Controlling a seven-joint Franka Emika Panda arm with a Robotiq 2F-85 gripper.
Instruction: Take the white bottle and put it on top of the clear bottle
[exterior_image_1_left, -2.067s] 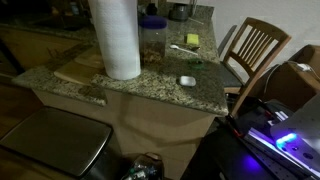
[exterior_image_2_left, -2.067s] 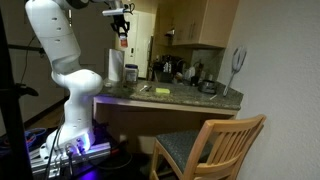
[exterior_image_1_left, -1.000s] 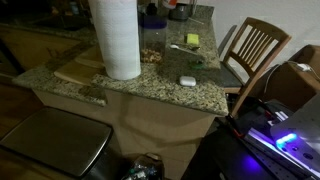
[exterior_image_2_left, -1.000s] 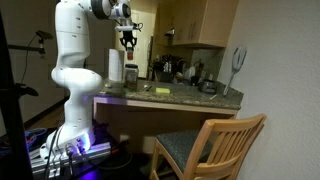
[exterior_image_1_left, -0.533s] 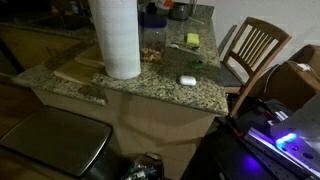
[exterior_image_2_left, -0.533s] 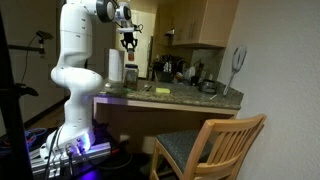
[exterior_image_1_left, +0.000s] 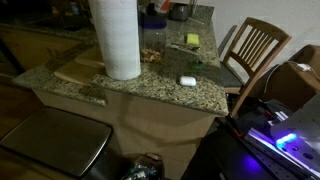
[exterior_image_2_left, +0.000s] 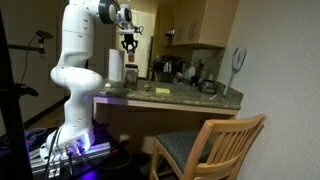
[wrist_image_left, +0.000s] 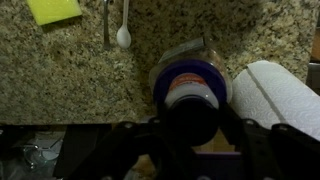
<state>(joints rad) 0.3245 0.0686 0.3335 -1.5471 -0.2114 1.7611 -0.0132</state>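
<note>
The orange-red label on the white bottle (wrist_image_left: 195, 93) is too blurry to read. My end effector (wrist_image_left: 192, 119) grips that bottle, right above the clear bottle (wrist_image_left: 166, 82).

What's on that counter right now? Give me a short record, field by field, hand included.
grasp: hand shut on the white bottle
bottle position: held above the clear bottle, over its blue lid, not yet set down
beside it: paper towel roll
also there: yellow sponge, white spoon
surface: granite counter
</note>
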